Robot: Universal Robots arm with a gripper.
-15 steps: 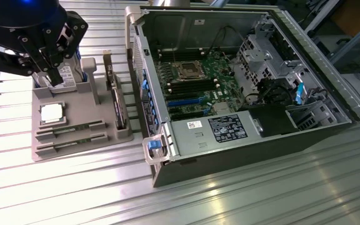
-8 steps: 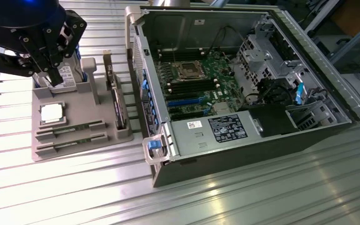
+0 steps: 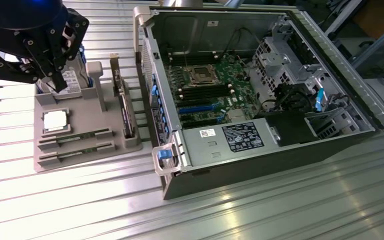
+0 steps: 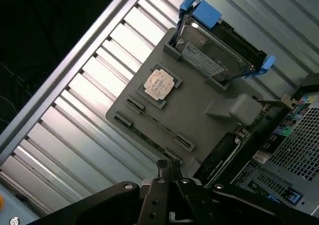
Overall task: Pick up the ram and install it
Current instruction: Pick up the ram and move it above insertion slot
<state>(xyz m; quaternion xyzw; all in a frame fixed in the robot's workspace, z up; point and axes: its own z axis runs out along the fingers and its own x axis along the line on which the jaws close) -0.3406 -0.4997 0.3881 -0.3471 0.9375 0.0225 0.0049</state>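
Observation:
Two thin green ram sticks (image 3: 75,138) (image 3: 77,153) lie side by side in the slots of a grey parts tray (image 3: 105,150) at the exterior view's left. In the wrist view they run as two parallel strips (image 4: 160,125) (image 4: 143,138) along the tray's edge. My black gripper (image 3: 57,82) hangs above the tray's ram end, away from the hard drive (image 3: 74,81). Its fingertips (image 4: 166,166) are pressed together, shut, with nothing between them.
The tray also holds a square silver CPU (image 3: 56,121) and a dark expansion card (image 3: 126,114) standing on edge. The open computer case (image 3: 325,145) lies at the exterior view's right, its motherboard (image 3: 209,85) exposed, with dark memory slots beside the CPU socket (image 3: 199,75).

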